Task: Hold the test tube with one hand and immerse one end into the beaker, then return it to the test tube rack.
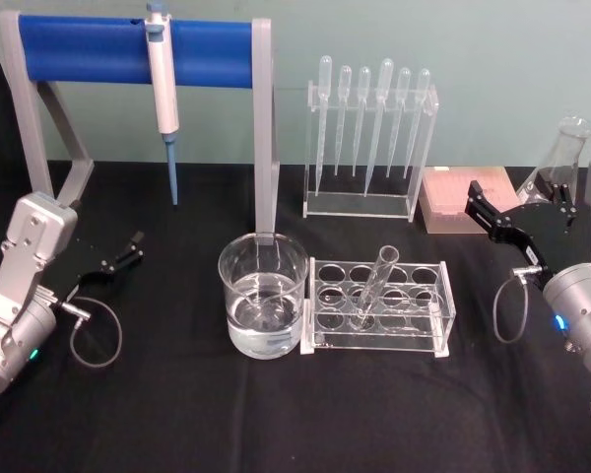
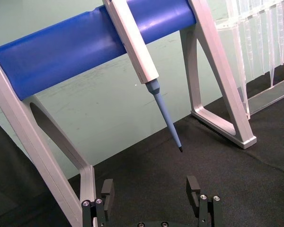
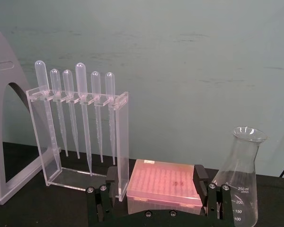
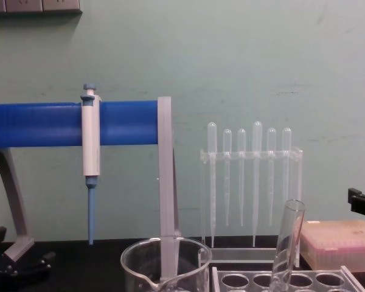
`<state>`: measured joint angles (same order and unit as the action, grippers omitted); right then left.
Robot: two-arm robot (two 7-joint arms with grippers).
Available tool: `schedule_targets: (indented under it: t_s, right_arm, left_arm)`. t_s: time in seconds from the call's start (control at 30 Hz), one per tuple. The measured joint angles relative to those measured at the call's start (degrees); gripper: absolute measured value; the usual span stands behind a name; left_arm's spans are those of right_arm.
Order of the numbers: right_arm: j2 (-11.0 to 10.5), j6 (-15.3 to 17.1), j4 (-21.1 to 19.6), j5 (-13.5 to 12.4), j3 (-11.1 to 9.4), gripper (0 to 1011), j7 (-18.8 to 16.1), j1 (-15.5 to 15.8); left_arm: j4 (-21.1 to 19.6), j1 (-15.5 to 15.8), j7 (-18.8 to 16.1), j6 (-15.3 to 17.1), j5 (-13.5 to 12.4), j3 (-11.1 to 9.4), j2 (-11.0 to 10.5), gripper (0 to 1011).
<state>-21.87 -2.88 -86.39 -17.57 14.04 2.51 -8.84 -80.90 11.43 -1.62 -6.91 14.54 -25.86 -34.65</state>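
Glass tube (image 1: 372, 286) leans in its rack (image 1: 379, 307); your right gripper (image 1: 520, 219) hangs wide, left gripper (image 1: 118, 259) wide too. Pinch off-centre and it may slip or tip the beaker (image 1: 263, 294).

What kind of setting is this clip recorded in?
Most likely a lab bench mock-up: a black table holds a beaker, a test tube leaning in a clear rack, a row of plastic pipettes and a pipettor on a blue stand. Both grippers, left and right, hang open at the sides.
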Motion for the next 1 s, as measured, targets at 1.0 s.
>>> schedule_targets:
  t_s: [1.0]
  right_arm:
    - [0.0, 0.0, 0.0, 0.0, 0.0, 1002, 0.0, 0.0]
  left_arm:
    - [0.0, 0.0, 0.0, 0.0, 0.0, 0.0, 0.0, 1000]
